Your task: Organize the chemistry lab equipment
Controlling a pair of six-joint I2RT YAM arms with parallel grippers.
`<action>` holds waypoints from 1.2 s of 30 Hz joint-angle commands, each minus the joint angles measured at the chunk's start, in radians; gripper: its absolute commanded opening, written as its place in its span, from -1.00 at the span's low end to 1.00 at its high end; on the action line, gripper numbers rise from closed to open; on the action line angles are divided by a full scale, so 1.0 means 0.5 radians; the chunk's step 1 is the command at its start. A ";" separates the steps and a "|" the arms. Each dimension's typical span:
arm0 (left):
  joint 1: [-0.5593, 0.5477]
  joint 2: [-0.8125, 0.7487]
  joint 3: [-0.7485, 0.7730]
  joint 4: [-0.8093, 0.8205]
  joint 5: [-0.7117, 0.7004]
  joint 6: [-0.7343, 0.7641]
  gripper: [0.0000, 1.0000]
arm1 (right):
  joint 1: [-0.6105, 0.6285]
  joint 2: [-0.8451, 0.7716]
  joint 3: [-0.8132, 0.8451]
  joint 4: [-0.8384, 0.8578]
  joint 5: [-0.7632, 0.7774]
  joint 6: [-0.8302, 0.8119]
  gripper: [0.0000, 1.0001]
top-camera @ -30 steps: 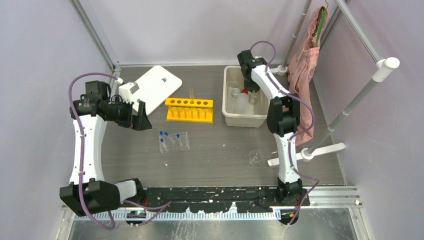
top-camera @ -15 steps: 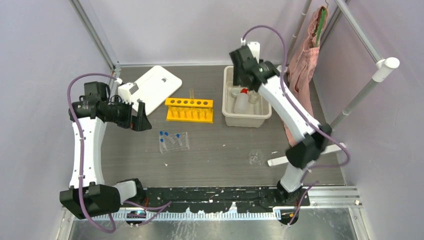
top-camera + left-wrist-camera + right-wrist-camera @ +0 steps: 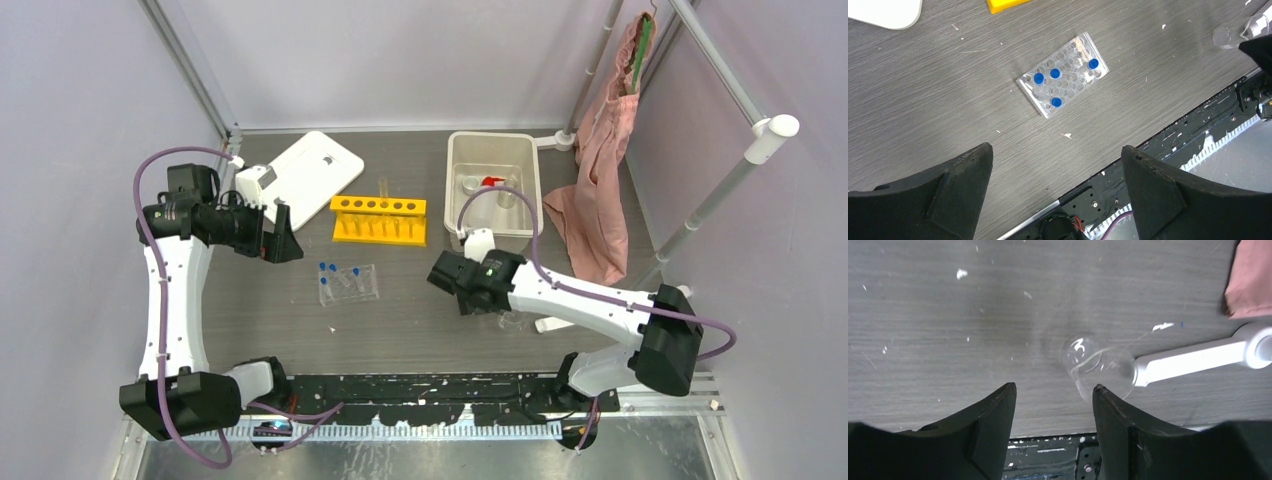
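Note:
A small glass beaker (image 3: 1100, 367) lies on its side on the table, also in the top view (image 3: 512, 316). My right gripper (image 3: 1053, 390) is open and empty, low over the table just left of the beaker (image 3: 480, 298). A clear tray (image 3: 348, 283) holds several blue-capped vials (image 3: 1054, 73). My left gripper (image 3: 280, 236) is open and empty, raised to the left of the tray (image 3: 1057, 150). The yellow rack (image 3: 379, 219) holds one glass tube (image 3: 383, 187). A clear bin (image 3: 455, 160) holds beakers and the red-spouted squeeze bottle (image 3: 490, 183).
A white flat lid (image 3: 305, 170) lies at the back left. The white pole stand's foot (image 3: 1193, 357) touches the beaker's mouth. A pink cloth (image 3: 600, 200) hangs at the right. The table's black front rail (image 3: 1168, 145) runs along its front edge.
My right arm has swung from above the clear bin down to the front of the table, beside the lying beaker. The left arm has not moved.

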 commanded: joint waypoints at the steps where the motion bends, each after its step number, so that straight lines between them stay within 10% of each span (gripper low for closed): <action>1: 0.010 -0.055 0.004 0.040 0.055 0.010 0.99 | 0.129 -0.165 -0.112 -0.020 0.081 0.409 0.26; 26: 0.010 -0.052 0.006 0.033 0.032 0.001 0.99 | 0.049 0.006 -0.486 0.287 0.052 0.413 -0.24; 33: 0.009 -0.046 0.019 0.035 0.034 -0.004 0.99 | -0.016 -0.067 -0.438 0.230 0.051 0.350 -0.98; 36: 0.008 -0.039 0.032 0.036 0.037 -0.004 0.99 | -0.020 -0.164 -0.304 0.102 0.034 0.294 -0.99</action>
